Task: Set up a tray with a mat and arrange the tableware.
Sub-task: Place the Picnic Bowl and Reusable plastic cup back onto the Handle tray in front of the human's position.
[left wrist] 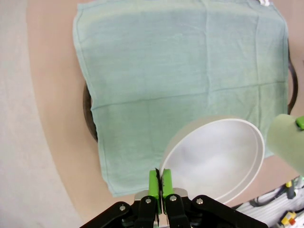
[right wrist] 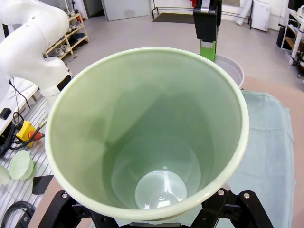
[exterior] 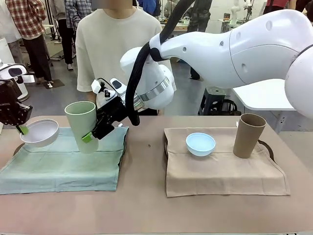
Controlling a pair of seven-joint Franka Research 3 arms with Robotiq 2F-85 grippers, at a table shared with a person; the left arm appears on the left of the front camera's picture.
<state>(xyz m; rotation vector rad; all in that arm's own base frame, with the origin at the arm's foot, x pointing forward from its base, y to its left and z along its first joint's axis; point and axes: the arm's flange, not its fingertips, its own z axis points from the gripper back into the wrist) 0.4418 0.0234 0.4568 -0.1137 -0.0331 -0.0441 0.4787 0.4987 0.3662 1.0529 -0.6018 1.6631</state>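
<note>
Your left hand [exterior: 22,129] pinches the white bowl [exterior: 40,133] by its rim, tilted above the green mat [exterior: 58,169]. Your right hand [exterior: 89,138], reaching across, clasps the light green tumbler [exterior: 82,125], which leans.

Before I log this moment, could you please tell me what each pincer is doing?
Left pincer: shut on the white bowl's rim.
Right pincer: holding the light green tumbler.

The left gripper [exterior: 21,129] comes in low from the left side. Its jaws are pinched tight on the rim of the white bowl [exterior: 39,133], which hangs tilted just beside them. The right arm reaches far across the middle. Its wrist bends down, and the right gripper [exterior: 90,136] has its jaws spread wide around the light green tumbler [exterior: 83,122], holding it tilted.
</note>
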